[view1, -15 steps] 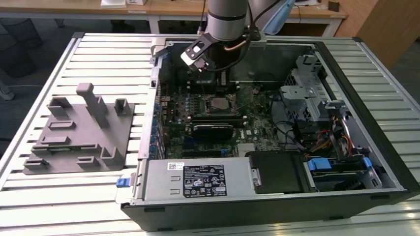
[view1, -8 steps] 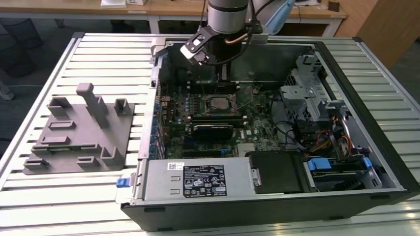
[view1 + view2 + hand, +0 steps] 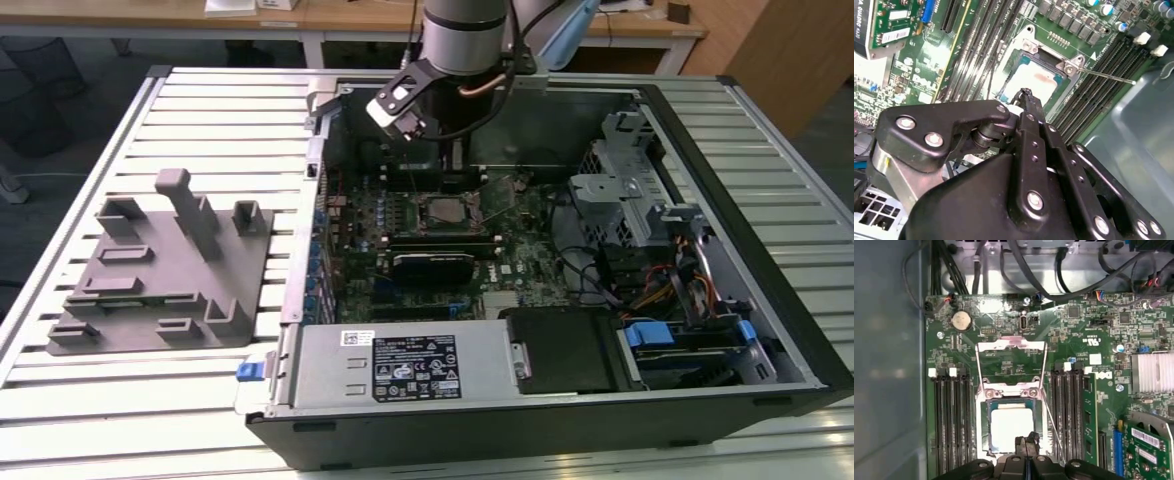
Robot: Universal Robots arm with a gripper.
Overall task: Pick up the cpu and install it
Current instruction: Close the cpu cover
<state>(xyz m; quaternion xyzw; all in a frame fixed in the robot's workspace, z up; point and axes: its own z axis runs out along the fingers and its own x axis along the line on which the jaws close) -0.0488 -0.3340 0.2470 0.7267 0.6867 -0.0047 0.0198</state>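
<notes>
cpu top silvery-white, pale rim; motherboard green, memory slots black with white clips. claw matte black with silver screw heads. Tray plain grey, tabletop white in a ribbed slat pattern, computer case black outside and grey inside with a blue tab, power supply grey with a black-and-white label.

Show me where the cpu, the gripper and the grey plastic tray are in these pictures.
cpu (image 3: 1011, 427), first wrist view, middle of its silvery top.
gripper (image 3: 1026, 441), first wrist view, where its black tips meet.
grey plastic tray (image 3: 167, 290), exterior view, a bare flat part of its base.
</notes>
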